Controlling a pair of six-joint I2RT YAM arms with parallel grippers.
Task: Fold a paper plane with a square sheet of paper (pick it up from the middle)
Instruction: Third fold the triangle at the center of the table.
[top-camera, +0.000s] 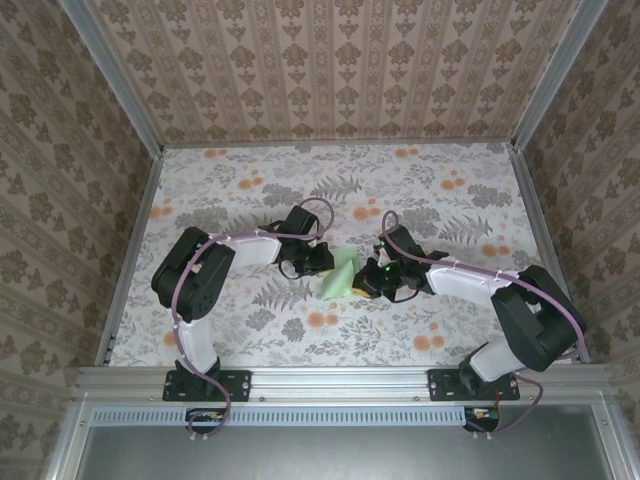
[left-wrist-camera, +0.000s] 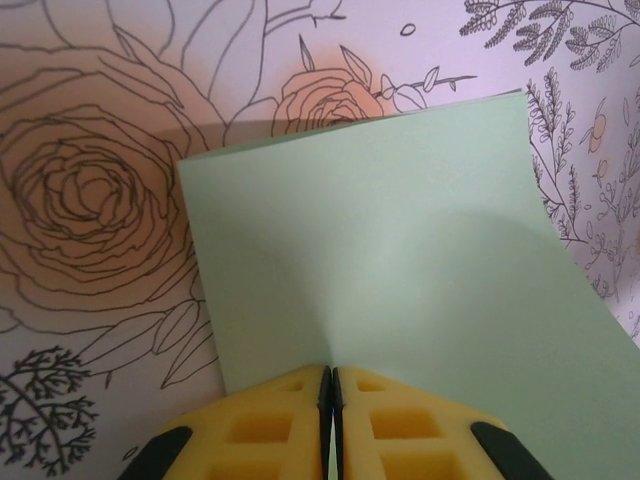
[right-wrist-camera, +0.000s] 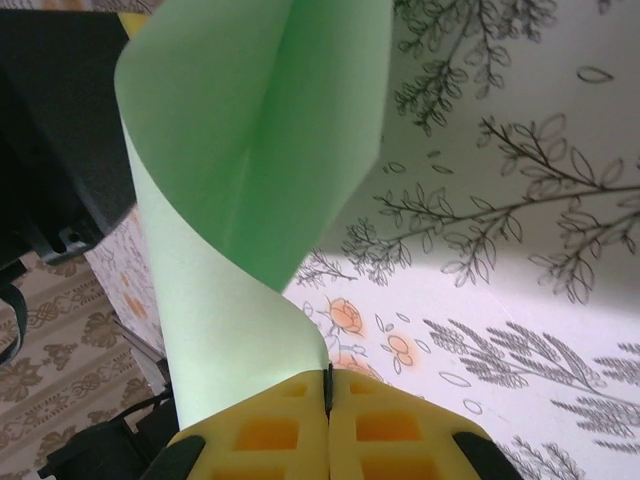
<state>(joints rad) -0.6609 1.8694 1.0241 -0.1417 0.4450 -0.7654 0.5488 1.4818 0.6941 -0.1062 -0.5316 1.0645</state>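
While both arms are leaning in over the middle of the counter (top-camera: 430, 195), the square sheet of paper (top-camera: 340, 272) is sitting directly between them, a little toward the near edge. The left fingers (left-wrist-camera: 262, 430) are pressing down on one edge of the sheet, which is spreading away from them as a broad, softly dented panel (left-wrist-camera: 400, 260) with a shadow on the counter beneath it. The right fingers (right-wrist-camera: 268, 435) are clamping shut on the opposite edge, and from there the paper (right-wrist-camera: 250, 150) is curling upward and over in a loose bow.

Neither arm is nearer, since each is at its own side. The sheet is bridging the gap from the left arm's side to the right arm's side, and a faint valley is running across that span. By my judgement, the coming fold is depending on this: the two edges are lying opposite one another, so bringing them together should be what sets the centre crease.
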